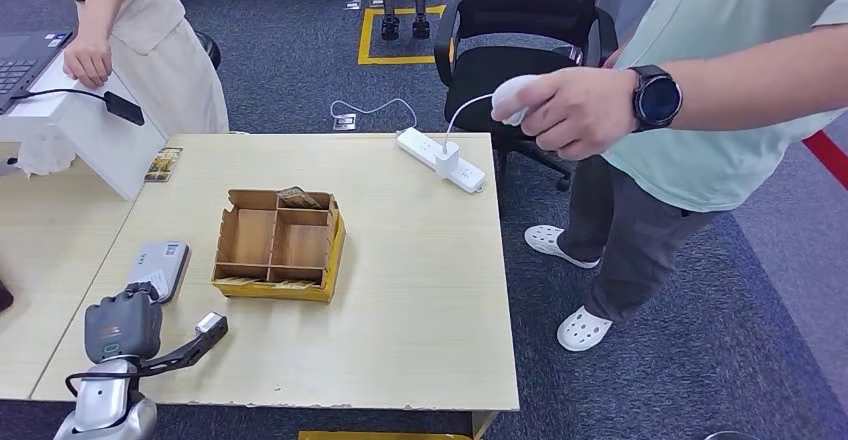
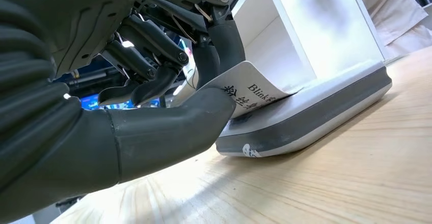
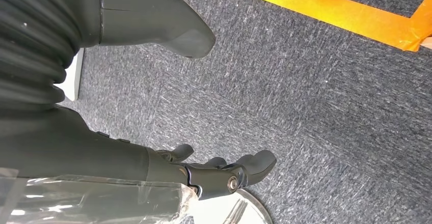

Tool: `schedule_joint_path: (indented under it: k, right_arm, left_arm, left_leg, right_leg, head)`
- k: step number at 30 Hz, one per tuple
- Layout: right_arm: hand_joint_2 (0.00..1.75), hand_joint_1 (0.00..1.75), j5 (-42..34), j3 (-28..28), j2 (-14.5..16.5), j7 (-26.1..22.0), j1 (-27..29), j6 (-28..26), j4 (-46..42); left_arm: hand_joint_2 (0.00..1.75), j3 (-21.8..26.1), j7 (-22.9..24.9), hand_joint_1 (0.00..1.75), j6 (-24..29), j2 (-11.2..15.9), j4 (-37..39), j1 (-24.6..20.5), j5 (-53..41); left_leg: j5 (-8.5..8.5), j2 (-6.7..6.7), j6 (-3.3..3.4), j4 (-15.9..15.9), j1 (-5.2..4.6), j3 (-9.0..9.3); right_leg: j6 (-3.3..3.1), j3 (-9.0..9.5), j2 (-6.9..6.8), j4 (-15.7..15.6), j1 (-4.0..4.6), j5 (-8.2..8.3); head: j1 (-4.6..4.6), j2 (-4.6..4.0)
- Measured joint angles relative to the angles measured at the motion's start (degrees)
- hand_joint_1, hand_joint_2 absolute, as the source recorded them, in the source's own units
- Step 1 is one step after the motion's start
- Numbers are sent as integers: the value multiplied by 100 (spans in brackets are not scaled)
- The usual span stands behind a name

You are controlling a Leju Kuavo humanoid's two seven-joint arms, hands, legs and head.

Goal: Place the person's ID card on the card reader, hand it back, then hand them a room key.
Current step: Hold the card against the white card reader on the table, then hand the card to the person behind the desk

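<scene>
Thumb and a dark finger pinch the ID card point(image 2: 249, 92), and its free edge curls down onto the card reader point(image 2: 311, 114). That is the left hand point(image 2: 153, 81) at work, its other fingers tucked in just behind the pinch. The card touches the reader's pale top face but bends upward toward the hand, so it is not lying flat yet.

To finish this well, I'd say the hand should lower and level out, letting the card settle flat on the reader before the thumb lets go; a release now could let the bent card spring off.

The left wrist view gives the pinch, the printing on the card and the contact with the reader. The head view hides all that behind the back of the hand, but it places things: the reader sits just beside the cardboard tray point(image 1: 280, 245) on the wooden table point(image 1: 420, 310), with a power strip point(image 1: 441, 159) well beyond the tray.

The right hand point(image 3: 224, 175) hangs over grey carpet, fingers loosely curled, holding nothing.
</scene>
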Motion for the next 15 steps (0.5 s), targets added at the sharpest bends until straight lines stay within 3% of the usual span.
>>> schedule_joint_path:
  k: [8,15]
  right_arm:
    - [175,0,22,-50,-1,-1,2,-73,0]
    - [175,0,104,-61,0,-1,0,-59,-1]
  left_arm:
    - [175,75,-910,175,209,-32,-343,-72,1469]
    - [175,221,-1007,175,347,138,-867,-463,1620]
  left_leg:
    - [7,-2,5,1,0,-1]
    - [12,-2,4,1,0,-3]
  right_leg:
    - [3,0,-3,0,0,3]
    - [3,-1,-3,0,1,8]
  head:
    - [0,0]
    - [3,0]
